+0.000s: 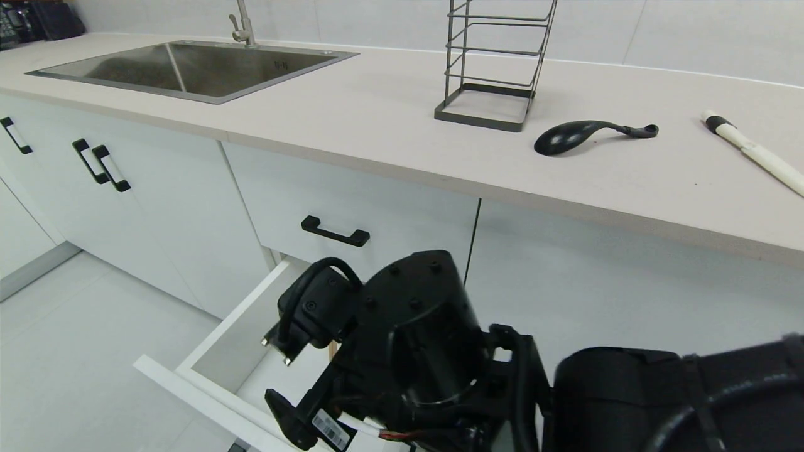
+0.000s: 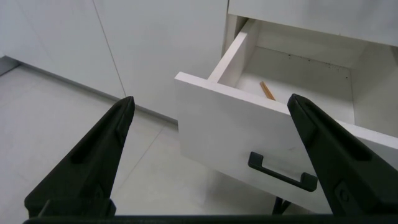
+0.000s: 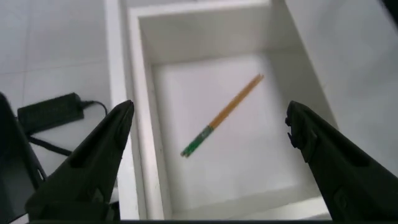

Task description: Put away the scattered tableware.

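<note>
A low white drawer (image 1: 213, 326) stands pulled out under the counter. Two wooden chopsticks with green ends lie slanted on the drawer floor. My right gripper (image 3: 209, 109) hangs open above the drawer, holding nothing, with the chopsticks below the gap between its fingers. My left gripper (image 2: 211, 101) is open and holds nothing out in front of the drawer front (image 2: 224, 124); the chopsticks peek out inside. On the counter lie a black spoon (image 1: 565, 137) and a white-handled utensil with a black tip (image 1: 754, 152).
A dark wire rack (image 1: 496, 63) stands on the counter behind the spoon, and a steel sink (image 1: 188, 66) sits at the far left. A shut drawer with a black handle (image 1: 335, 232) is above the open one. A black power adapter (image 3: 53, 112) lies on the floor beside the drawer.
</note>
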